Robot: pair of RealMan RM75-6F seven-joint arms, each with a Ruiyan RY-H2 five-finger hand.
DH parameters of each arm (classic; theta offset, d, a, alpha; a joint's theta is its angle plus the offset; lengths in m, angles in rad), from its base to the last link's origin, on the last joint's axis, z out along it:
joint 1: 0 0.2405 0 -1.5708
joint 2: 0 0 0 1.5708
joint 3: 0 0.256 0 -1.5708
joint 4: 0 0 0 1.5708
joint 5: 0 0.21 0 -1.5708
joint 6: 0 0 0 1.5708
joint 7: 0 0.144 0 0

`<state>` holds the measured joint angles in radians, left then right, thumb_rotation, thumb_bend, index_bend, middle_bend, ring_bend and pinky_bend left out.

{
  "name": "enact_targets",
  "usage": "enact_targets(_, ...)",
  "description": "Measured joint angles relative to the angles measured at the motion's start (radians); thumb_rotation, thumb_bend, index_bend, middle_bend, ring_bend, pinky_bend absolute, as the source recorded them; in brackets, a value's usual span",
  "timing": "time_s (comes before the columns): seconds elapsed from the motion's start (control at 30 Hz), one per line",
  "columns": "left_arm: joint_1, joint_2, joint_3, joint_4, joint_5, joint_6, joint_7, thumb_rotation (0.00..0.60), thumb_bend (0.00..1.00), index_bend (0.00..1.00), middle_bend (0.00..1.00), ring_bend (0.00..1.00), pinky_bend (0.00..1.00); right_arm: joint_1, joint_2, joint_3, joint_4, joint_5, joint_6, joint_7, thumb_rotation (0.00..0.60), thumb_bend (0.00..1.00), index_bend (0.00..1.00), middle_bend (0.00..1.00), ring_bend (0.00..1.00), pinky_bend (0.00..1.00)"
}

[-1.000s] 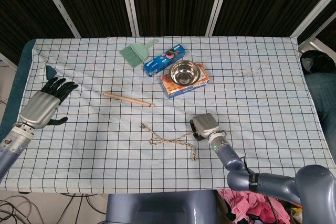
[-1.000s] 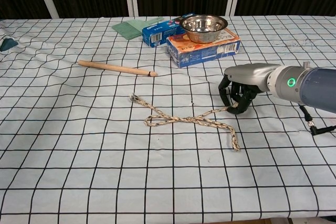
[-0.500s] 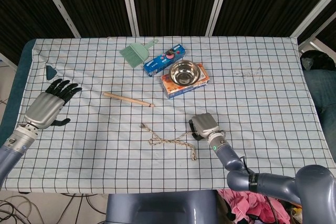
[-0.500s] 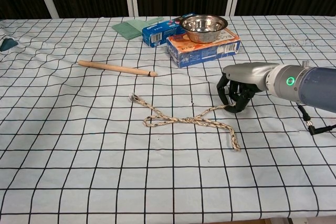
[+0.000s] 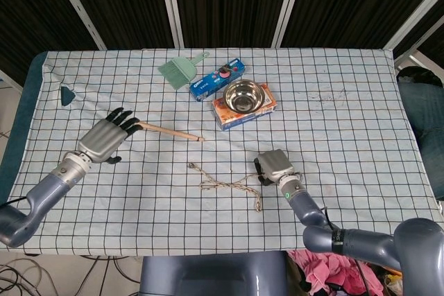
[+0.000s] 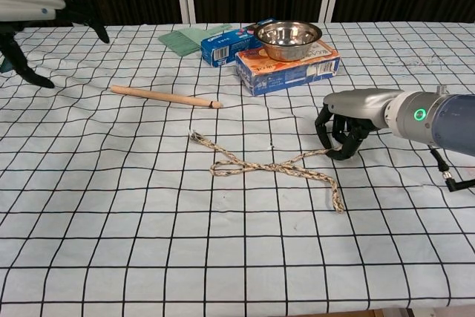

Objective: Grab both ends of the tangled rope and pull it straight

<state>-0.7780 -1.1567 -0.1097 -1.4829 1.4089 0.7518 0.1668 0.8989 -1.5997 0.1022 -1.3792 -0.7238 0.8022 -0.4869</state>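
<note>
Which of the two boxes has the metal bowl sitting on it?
The orange box carries the steel bowl. The blue box beside it, nearer the green dustpan, has nothing on top.

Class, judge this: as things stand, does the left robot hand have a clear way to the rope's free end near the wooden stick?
Probably yes. The left robot hand is open beside the wooden stick, and only bare cloth lies between it and the rope's free end.

Robot hand [image 6: 343,130] gripping rope [image 6: 272,168]
</note>
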Motion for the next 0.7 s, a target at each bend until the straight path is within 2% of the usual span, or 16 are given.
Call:
enact_targets(0.1,-0.051,-0.045,-0.009,0.009,-0.054,-0.067,0.052,0.6,0.17,0.23,0.14,0.0,0.03,-0.002,0.002,0.004,-0.004,0.004,0.009,0.001,0.6,0.41,0.61,0.84,1.0,0.9)
enact_targets(0.23,-0.094,-0.106,-0.02,0.021,-0.104,-0.122,0.051,0.6,0.17,0.26,0.14,0.0,0.03,-0.004,0.002,0.006,-0.01,0.007,0.022,-0.002,0.6,0.41,0.61,0.84,1.0,0.91)
enact_targets(0.47,-0.149,-0.177,-0.029,0.05,-0.107,-0.164,0.004,0.6,0.17,0.24,0.14,0.01,0.04,-0.018,0.006,0.009,-0.025,0.012,0.05,0.0,0.6,0.41,0.61,0.84,1.0,0.91)
enact_targets(0.57,-0.17,-0.198,-0.028,0.065,-0.104,-0.182,-0.014,0.6,0.17,0.23,0.18,0.13,0.15,-0.023,0.009,0.012,-0.031,0.01,0.062,0.002,0.6,0.41,0.61,0.84,1.0,0.91)
enact_targets(0.67,-0.186,-0.21,-0.026,0.071,-0.097,-0.19,-0.024,0.6,0.17,0.21,0.36,0.37,0.41,-0.029,0.013,0.015,-0.035,0.008,0.07,0.004,0.6,0.41,0.61,0.84,1.0,0.91)
enact_targets(0.7,-0.19,-0.213,-0.025,0.074,-0.092,-0.19,-0.023,0.6,0.17,0.21,0.44,0.47,0.5,-0.031,0.015,0.016,-0.035,0.008,0.07,0.005,0.6,0.41,0.61,0.84,1.0,0.91)
